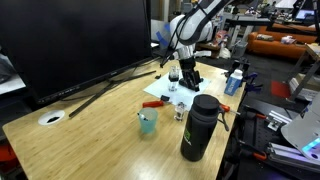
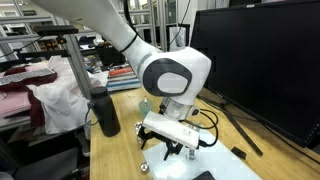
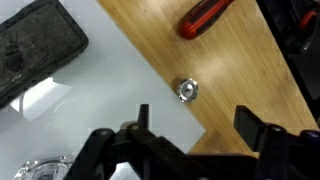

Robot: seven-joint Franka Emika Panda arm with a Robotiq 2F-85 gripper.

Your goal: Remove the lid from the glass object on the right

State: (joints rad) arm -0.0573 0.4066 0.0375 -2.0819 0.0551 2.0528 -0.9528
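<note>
The small clear glass object (image 1: 174, 79) stands on a white sheet (image 1: 166, 92) at the far side of the table. A dark band, which may be the lid (image 1: 174, 72), sits around its middle. My gripper (image 1: 189, 76) hangs just beside it, open and empty. In the wrist view the open jaws (image 3: 195, 125) hover over the sheet's edge (image 3: 110, 90) and bare wood. Only a bit of clear glass (image 3: 42, 170) shows at the bottom left, outside the jaws. The lid is not seen there. In an exterior view the gripper (image 2: 170, 148) hides the glass.
A tall black bottle (image 1: 200, 127) (image 2: 105, 112), a teal cup (image 1: 148, 122) and a tiny clear jar (image 1: 180, 111) stand nearer the front. A red-handled tool (image 3: 205, 16), a black block (image 3: 35, 45) and a small shiny round thing (image 3: 187, 90) lie below the gripper. A large monitor (image 1: 80, 40) stands behind.
</note>
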